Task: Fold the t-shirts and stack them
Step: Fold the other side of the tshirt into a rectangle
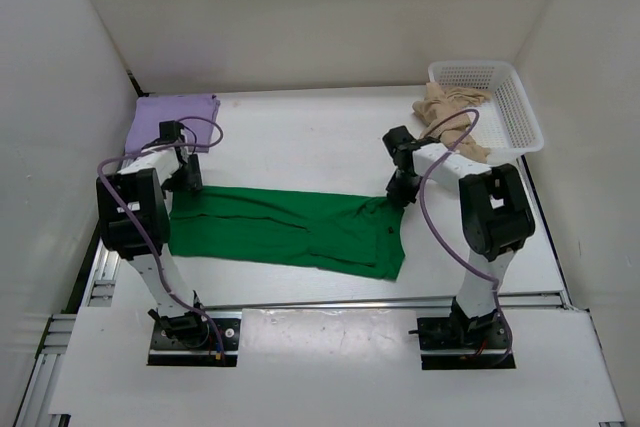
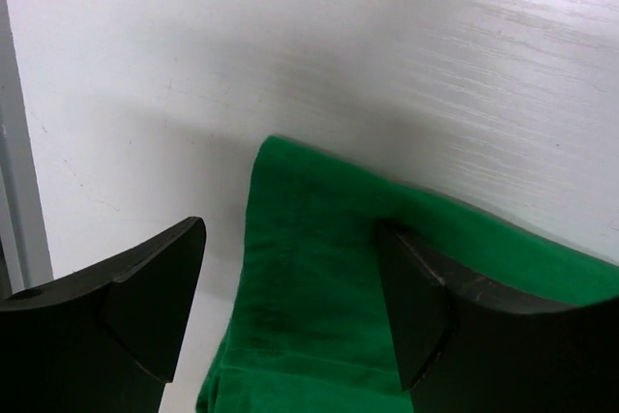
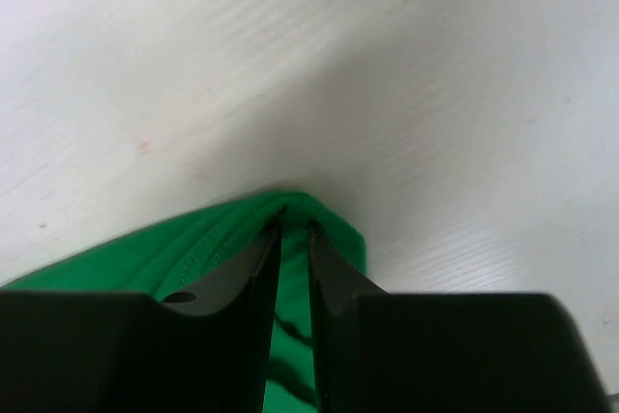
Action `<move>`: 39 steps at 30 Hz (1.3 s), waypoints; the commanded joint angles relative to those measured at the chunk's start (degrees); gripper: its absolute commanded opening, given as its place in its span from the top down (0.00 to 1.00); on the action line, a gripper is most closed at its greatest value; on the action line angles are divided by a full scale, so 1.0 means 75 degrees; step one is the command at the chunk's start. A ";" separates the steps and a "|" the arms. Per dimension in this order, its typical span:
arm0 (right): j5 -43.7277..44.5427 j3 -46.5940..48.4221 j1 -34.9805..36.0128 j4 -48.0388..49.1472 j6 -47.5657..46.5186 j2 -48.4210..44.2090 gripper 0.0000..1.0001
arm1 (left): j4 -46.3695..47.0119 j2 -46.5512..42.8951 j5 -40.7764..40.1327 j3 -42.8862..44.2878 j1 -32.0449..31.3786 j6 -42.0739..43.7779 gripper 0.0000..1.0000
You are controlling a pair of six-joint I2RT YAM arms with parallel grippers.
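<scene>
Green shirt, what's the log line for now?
green shirt: folded into a long strip | left gripper: open over its corner | right gripper: shut on its edge

On the worktop point(image 1: 300, 137) the bright green cloth t-shirt point(image 1: 285, 230) lies centre, the lavender cloth t-shirt point(image 1: 175, 117) behind it to the left, and the beige cloth t-shirt point(image 1: 445, 107) partly in the white plastic mesh basket point(image 1: 525, 112) behind right.

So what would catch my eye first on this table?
The bright green t-shirt folded into a long strip across the middle, the right gripper pinching one end, the left gripper open over the other. A folded lavender t-shirt lies far left; a beige t-shirt spills from the white basket far right.

Robot lab cell: white enclosure walls point(image 1: 300, 17) (aluminium rail frame point(image 1: 380, 302)).
</scene>
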 commanded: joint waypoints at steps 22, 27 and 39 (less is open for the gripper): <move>-0.1130 0.0005 0.1248 0.0230 -0.0590 -0.0588 0.64 | -0.0737 -0.0131 0.0365 -0.0430 0.0215 0.0054 0.13; -0.1506 0.0005 0.1248 0.0500 -0.0754 -0.0238 0.64 | -0.0737 -0.0061 0.0365 -0.0430 0.0286 0.0054 0.13; -0.1109 -0.0966 0.1002 0.0570 -0.0227 -0.0657 0.93 | -0.0737 -0.0061 0.0365 -0.0430 0.0496 0.0054 0.13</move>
